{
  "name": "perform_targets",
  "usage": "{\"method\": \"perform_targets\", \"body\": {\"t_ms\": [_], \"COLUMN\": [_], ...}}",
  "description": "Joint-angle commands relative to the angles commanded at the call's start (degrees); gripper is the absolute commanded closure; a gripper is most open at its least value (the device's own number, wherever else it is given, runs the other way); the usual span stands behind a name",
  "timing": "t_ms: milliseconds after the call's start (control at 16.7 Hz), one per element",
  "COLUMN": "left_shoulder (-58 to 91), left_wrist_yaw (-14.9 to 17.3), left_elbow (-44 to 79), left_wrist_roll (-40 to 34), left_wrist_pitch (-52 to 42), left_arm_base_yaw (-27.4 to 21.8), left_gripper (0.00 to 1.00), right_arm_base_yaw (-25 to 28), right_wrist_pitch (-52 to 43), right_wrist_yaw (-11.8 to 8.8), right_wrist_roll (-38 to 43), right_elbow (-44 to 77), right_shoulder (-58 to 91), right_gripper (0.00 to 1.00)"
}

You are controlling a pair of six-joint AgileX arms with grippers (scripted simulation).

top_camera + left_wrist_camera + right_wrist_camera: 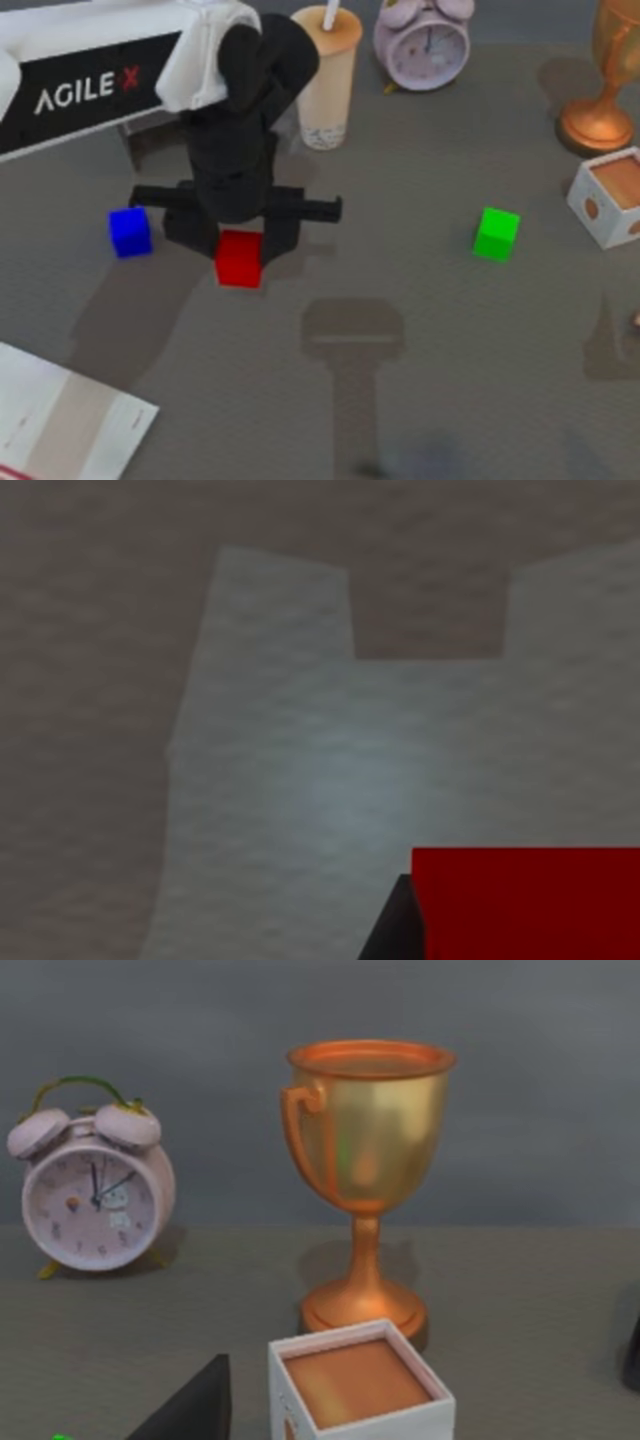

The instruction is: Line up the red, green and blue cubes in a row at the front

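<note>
The red cube [239, 258] is between the fingers of my left gripper [238, 240], which reaches down over the table's left half and is shut on it. In the left wrist view the red cube [525, 905] fills a corner, pressed against one dark finger [400, 930]. I cannot tell whether it rests on the table or hangs just above. The blue cube [130, 231] sits on the table just left of the gripper. Alone at the centre right is the green cube [496, 233]. Of my right gripper only one dark finger [195, 1410] shows, set wide, beside the spotted box.
A drink cup [325, 75] with a straw stands behind the left arm, and a pink alarm clock [421, 42] is beside it. A bronze trophy [605, 80] and a white and tan box [610, 195] stand at the right edge. A white paper [60, 425] lies front left.
</note>
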Motion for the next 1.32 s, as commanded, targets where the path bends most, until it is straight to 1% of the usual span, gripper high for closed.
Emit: {"method": "perform_targets", "body": {"t_ms": [240,420,780,1140,1320], "left_shoulder": [-9.64,-14.37,-14.26,-10.10,-9.11], "left_wrist_yaw": [-0.38,-0.58,-0.60,-0.59,-0.58], "left_elbow": [-12.52,-17.46,-18.49,-26.15,-27.84], "left_wrist_roll": [-13.17,-18.20,-18.41,-18.54,-18.58], "left_wrist_pitch": [1.63,2.56,3.48,15.96,18.28], "left_arm_base_yaw": [-6.70,-10.07,-10.24,-10.37,-10.45], "left_gripper": [1.00,1.00,1.00,1.00,1.00], "right_arm_base_yaw": [0.00,0.00,0.00,0.00,0.00], "right_wrist_pitch": [0.00,0.00,0.00,0.00,0.00], "right_wrist_yaw": [0.00,0.00,0.00,0.00,0.00], "right_wrist_roll": [0.00,0.00,0.00,0.00,0.00], "right_elbow": [0.00,0.00,0.00,0.00,0.00], "right_shoulder": [0.00,0.00,0.00,0.00,0.00], "right_gripper": [0.00,0.00,0.00,0.00,0.00]}}
